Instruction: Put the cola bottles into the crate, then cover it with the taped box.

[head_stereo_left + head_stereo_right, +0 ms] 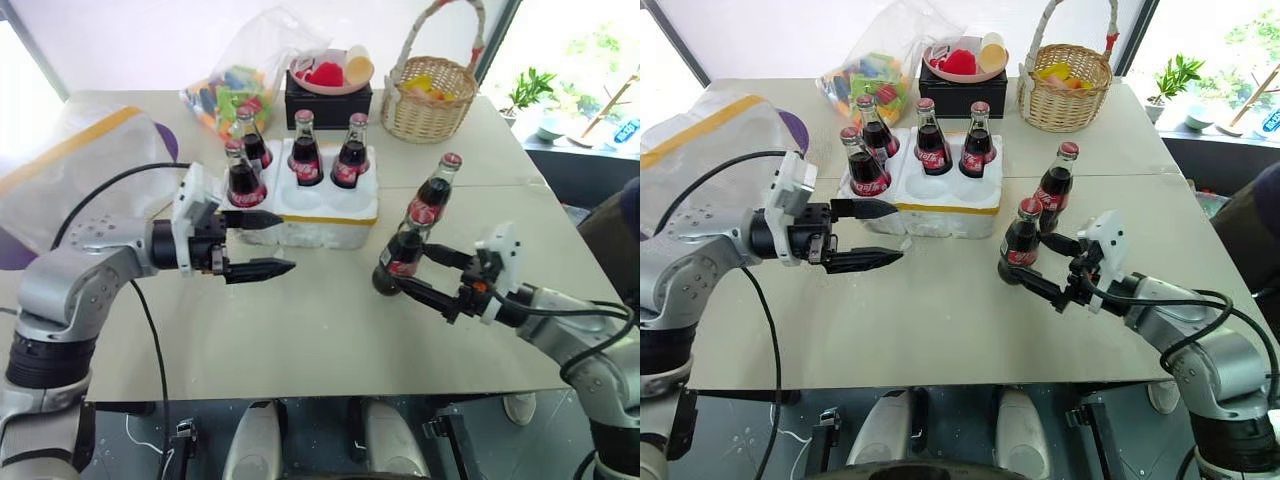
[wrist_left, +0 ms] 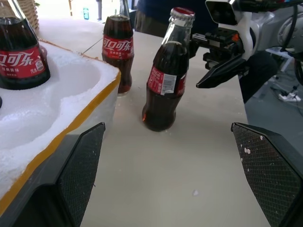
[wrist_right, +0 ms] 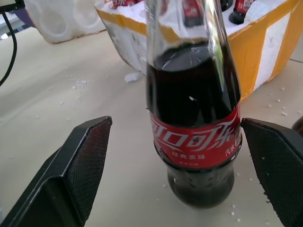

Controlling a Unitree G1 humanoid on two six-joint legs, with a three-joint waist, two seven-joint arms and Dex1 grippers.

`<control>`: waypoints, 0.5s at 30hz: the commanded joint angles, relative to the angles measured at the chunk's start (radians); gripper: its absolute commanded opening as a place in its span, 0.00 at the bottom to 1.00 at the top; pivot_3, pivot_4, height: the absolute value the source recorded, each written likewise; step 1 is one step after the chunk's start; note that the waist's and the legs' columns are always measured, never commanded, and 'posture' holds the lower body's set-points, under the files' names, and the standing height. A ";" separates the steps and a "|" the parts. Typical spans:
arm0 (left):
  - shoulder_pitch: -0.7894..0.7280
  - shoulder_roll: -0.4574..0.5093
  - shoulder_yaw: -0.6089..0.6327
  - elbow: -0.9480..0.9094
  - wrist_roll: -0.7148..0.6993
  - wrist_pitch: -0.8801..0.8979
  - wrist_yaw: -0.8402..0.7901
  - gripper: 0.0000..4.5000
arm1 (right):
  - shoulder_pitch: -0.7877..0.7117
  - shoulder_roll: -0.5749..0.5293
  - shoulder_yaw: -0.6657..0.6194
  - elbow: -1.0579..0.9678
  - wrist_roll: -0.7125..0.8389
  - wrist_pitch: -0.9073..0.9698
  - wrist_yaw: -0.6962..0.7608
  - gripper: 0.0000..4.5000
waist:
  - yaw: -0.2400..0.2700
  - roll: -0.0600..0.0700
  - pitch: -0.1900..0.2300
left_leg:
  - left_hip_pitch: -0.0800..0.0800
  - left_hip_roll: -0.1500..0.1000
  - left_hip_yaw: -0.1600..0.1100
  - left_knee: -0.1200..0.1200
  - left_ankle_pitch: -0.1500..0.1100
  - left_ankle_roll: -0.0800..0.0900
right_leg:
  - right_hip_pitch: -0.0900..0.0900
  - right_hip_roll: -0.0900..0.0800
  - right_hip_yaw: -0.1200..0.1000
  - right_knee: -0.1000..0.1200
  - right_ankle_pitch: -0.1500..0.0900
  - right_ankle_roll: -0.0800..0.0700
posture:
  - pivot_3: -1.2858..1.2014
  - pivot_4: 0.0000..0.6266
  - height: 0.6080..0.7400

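Right fingers [image 1: 1048,268] gape around a bottle [image 1: 1021,240] on the desk [image 1: 940,320], untouched; another bottle [image 1: 1055,186] stands just beyond. Left fingers [image 1: 872,235] open, empty, the crate [image 1: 940,205] beside them holding four.

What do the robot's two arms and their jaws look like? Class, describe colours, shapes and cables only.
Both arms are rounded silver-grey metal segments with black joints. Each wrist carries a white block-shaped housing, and loose black cables loop along both arms. The left gripper and the right gripper each end in two black, tapering jaws; in the wrist views their inner faces show a fine cross-hatched texture.
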 commanded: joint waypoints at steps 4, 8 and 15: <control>-0.023 0.007 0.006 -0.013 -0.001 -0.019 0.009 0.99 | -0.093 0.076 0.076 0.126 -0.098 -0.074 -0.013 1.00 | 0.001 0.000 0.000 | 0.000 0.000 0.000 0.000 0.000 0.000 | 0.000 0.000 0.000 0.000 0.000 0.000 | 0.52 0.24 1.00; -0.017 0.011 0.009 -0.019 -0.003 -0.014 0.014 1.00 | -0.136 0.111 0.086 0.189 -0.145 -0.113 -0.028 0.89 | 0.002 0.000 0.000 | -0.001 0.000 0.000 0.000 0.000 0.000 | 0.000 0.000 0.000 0.000 0.000 0.000 | 0.52 0.24 1.00; 0.046 0.059 0.118 -0.019 -0.040 0.022 0.054 1.00 | -0.251 0.051 -0.020 0.007 0.132 0.050 0.048 0.63 | -0.004 0.002 0.002 | -0.004 0.000 0.000 0.000 0.000 0.000 | -0.004 0.000 0.000 0.001 0.000 0.001 | 0.52 0.24 1.00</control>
